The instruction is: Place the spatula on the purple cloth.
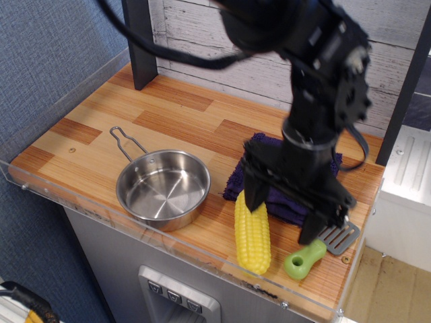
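The only view looks down at an angle on a striped wooden counter [168, 114] behind a clear plastic edge. The black two-fingered gripper [281, 219] hangs low over the right front part of the counter, its fingers spread wide apart and holding nothing: one finger stands just above the top end of the yellow plastic corn cob [252, 232], the other comes down at the near-left corner of the spatula's blade.

The small toy spatula with a grey slotted blade and chunky lime-green handle [311, 255] lies flat on the wood near the front right corner, to the right of the corn. Whether the finger touches the blade cannot be told. The dark purple folded terry cloth [252, 151] lies behind the gripper, largely hidden by it, with nothing visible resting on its exposed parts. A shiny round steel pan with a wire handle [163, 188] sits well apart to the left.

The task looks barely begun: the spatula is not yet grasped, and the gripper seems only partly lined up with it. Centring over the spatula, closing, lifting and setting it on the cloth all remain.
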Robot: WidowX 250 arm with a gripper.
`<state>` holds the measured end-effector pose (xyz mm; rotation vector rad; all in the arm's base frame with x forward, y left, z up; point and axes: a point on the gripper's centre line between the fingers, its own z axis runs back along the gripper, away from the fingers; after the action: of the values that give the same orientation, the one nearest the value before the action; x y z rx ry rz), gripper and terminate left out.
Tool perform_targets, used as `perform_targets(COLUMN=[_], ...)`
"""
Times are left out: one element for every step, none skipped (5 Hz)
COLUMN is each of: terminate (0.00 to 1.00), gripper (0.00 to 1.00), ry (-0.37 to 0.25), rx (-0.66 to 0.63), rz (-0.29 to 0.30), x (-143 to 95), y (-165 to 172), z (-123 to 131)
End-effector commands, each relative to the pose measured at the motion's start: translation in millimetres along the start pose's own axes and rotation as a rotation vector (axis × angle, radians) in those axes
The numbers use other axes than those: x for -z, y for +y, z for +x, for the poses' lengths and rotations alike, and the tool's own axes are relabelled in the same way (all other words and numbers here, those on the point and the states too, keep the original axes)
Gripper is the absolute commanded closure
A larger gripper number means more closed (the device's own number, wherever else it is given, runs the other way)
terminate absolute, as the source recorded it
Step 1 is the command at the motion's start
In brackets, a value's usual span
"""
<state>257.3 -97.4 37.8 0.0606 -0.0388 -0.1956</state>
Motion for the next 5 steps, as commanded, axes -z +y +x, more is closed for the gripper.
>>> perform_targets(terminate=[0.0, 0.0, 0.0, 0.0, 0.0], gripper=[0.0, 0.0, 0.0, 0.0, 1.0], ry=[-0.042, -0.041, -0.021, 0.012, 0.022], rx=[0.172, 0.192, 0.199, 0.208, 0.225], rz=[-0.176, -0.203, -0.228, -0.219, -0.191], x=[7, 9, 17, 28, 34], y=[-30, -35, -35, -38, -39], z=[4, 4, 0, -7, -10])
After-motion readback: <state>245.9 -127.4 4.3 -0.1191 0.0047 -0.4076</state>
